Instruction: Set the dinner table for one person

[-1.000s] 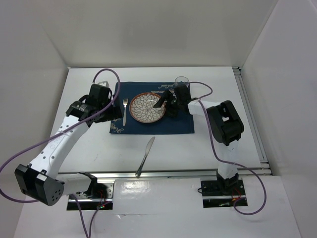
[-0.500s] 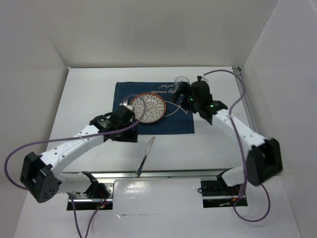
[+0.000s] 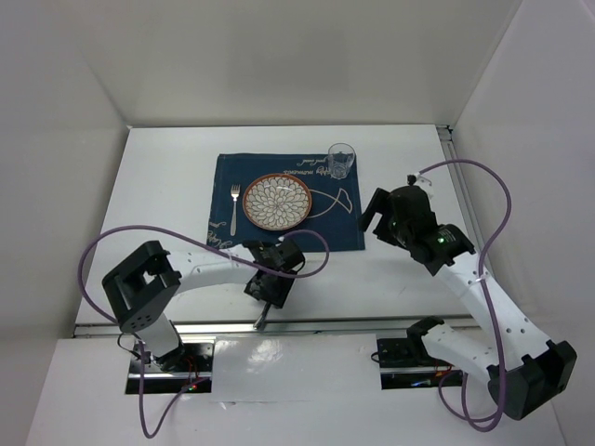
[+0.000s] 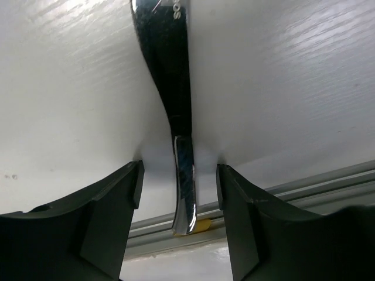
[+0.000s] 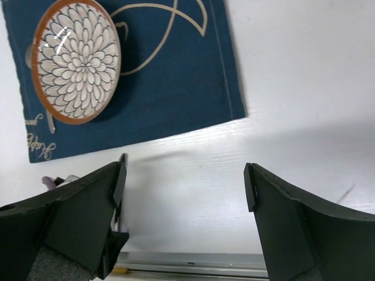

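Steel, polished: a slim steel dinner knife lies flat on the dinner table, the big matte white tabletop filling the middle of the top view. Knife is at lower centre of that view, below the navy cloth placemat and apart from it, with its handle end next to the metal rail at the near edge.

Left gripper sits low over it, fingers apart, one on each side of the handle. No contact that I can see. Right gripper hangs empty, fingers spread, above bare table just off the placemat's lower right corner.

Handling guess: rigid, light, thin, slick. It lies flush on a hard top, so the pads get little to bite. Take it low across the narrow handle, near mid-length so it doesn't swing. Risk: it skids or rolls out on closing.

On the placemat: round floral plate with brown rim, steel fork left of it, clear glass at upper right. Spot right of the plate is open for the knife.
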You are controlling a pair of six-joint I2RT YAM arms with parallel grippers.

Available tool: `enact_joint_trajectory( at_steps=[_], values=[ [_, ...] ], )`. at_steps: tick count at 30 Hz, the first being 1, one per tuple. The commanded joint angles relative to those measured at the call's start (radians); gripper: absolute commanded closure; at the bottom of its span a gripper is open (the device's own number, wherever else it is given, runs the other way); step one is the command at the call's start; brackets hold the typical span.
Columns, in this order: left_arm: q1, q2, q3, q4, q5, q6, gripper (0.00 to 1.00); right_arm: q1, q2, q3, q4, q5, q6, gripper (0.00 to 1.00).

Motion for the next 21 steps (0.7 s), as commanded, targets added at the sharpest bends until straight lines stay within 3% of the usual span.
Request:
enact_joint_trajectory(
  at_steps=[1,11,21],
  values=[
    [0.004,-0.006,0.002,0.055,0.021,-0.019,0.31,-0.006,-0.022,0.017,-0.077,0.049,-0.013,0.06],
    [0.042,0.077,-0.076,0.179,0.105,-0.042,0.44,-0.006,-0.042,0.017,-0.077,0.049,-0.013,0.08],
    [-0.004,0.097,-0.018,0.129,0.121,0.048,0.9,-0.006,-0.069,0.008,-0.095,0.049,-0.013,0.09]
  ],
)
